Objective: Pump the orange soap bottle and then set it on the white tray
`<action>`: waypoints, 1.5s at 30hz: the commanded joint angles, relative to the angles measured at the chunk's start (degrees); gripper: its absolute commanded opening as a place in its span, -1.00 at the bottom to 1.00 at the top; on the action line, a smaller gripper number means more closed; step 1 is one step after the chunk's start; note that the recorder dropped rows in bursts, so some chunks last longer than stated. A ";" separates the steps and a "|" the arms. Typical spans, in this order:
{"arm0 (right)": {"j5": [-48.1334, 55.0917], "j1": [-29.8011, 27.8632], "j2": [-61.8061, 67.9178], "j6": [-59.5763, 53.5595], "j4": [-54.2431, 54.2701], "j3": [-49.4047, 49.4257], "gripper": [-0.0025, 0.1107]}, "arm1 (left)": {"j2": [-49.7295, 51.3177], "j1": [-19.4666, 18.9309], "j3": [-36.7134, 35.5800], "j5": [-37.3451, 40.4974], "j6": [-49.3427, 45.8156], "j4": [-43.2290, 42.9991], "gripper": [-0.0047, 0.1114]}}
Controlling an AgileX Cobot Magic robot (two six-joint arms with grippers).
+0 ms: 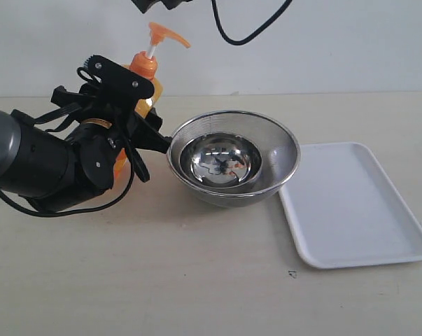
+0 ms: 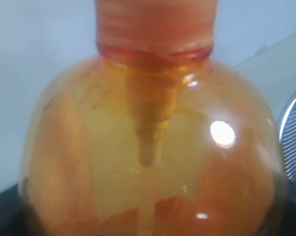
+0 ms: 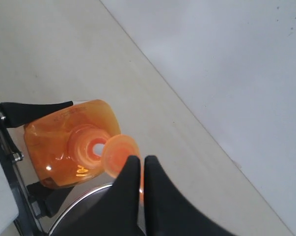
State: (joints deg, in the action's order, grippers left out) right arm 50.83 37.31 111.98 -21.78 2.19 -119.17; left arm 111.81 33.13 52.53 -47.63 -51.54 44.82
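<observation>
While left fingers [image 3: 32, 107] clamp the orange soap bottle [image 1: 146, 67], right fingers [image 3: 124, 194] hover pinched together above it. White tray [image 1: 357, 210] lies at four o'clock.

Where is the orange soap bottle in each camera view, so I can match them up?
Exterior view: orange soap bottle upright at the upper left, just left of the steel mesh bowl.
Left wrist view: the bottle fills nearly the whole frame, close up.
Right wrist view: the bottle seen from above, pump head toward the camera.
Shared landmark: the bowl's rim beside the bottle shows in all three views.
</observation>
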 commanded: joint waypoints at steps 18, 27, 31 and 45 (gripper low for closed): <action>-0.31 -0.28 -0.07 0.82 -1.51 -0.27 -0.96 | -0.02 0.24 0.21 0.06 0.74 -0.77 -0.84; -3.55 -0.28 0.15 0.27 -1.51 -0.27 -0.96 | -0.02 0.24 0.21 0.06 0.60 -0.75 -0.84; -4.27 -0.28 0.82 -0.34 -1.51 -0.27 -0.96 | -0.02 0.24 0.21 0.06 0.60 -0.75 -0.84; -1.89 -0.28 1.94 -0.83 0.50 -0.27 -0.96 | -0.02 0.24 0.21 1.09 0.57 -0.75 -0.84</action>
State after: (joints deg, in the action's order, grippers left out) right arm 49.32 37.27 113.74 -22.23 2.10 -119.17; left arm 111.81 33.13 52.53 -47.40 -51.54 44.51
